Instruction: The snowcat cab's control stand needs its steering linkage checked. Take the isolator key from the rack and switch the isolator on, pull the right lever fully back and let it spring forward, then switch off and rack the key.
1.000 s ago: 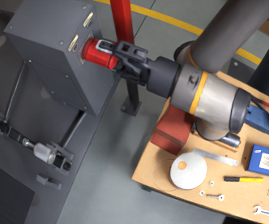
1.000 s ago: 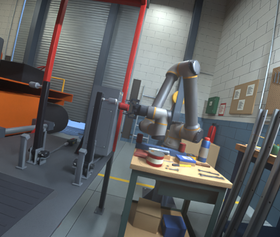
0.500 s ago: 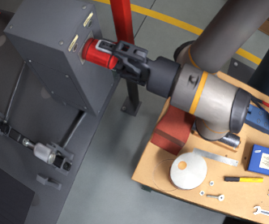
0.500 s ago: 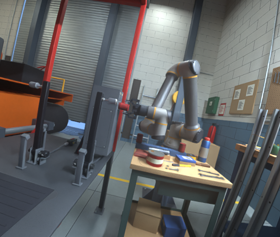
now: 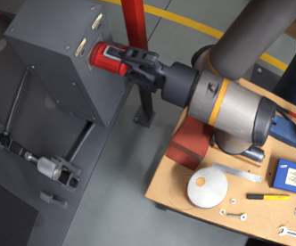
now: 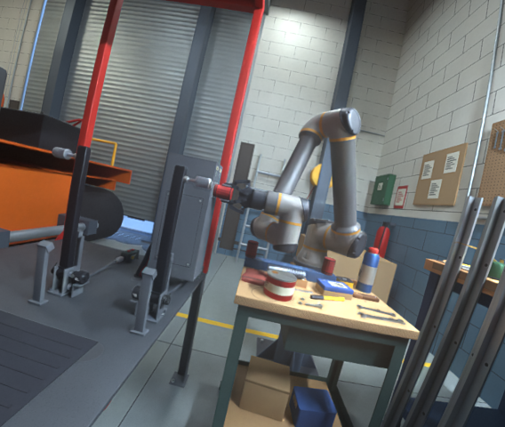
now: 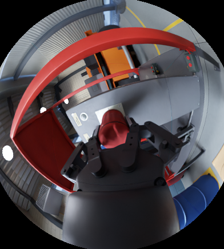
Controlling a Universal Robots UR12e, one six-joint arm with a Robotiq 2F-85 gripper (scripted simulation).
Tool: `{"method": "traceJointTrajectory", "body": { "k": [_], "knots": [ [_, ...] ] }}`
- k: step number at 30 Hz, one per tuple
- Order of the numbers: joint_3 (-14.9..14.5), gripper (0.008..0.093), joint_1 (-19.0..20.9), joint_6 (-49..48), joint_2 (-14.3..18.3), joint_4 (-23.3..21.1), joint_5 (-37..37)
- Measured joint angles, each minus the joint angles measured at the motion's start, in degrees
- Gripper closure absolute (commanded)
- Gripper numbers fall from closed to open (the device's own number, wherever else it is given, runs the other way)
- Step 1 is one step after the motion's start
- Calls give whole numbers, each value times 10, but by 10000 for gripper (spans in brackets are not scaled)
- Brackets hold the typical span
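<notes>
The red isolator key (image 5: 105,58) (image 7: 111,130) is partly hidden by my fingers and sticks out of the side face of the grey control box (image 5: 59,51) (image 6: 188,220). My gripper (image 5: 117,59) (image 6: 231,192) (image 7: 113,134) is closed around the key's red cap. The key's inner end is hidden in the box. The levers (image 6: 74,216) stand upright on the grey platform to the left of the box. One lever's grey handle (image 5: 48,166) shows below the box.
A red frame post (image 5: 135,15) stands right behind my wrist. The wooden workbench (image 5: 247,193) (image 6: 322,308) lies below my arm, with a round disc, a blue box, wrenches and a screwdriver on it. Metal rails lean at the right.
</notes>
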Motion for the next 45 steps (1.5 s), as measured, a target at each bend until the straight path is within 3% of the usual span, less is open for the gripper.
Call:
{"method": "traceJointTrajectory", "body": {
  "k": [21,45],
  "knots": [
    [0,934,0,0,0,0,0],
    [0,934,0,-11,0,0,0]
  ]
}}
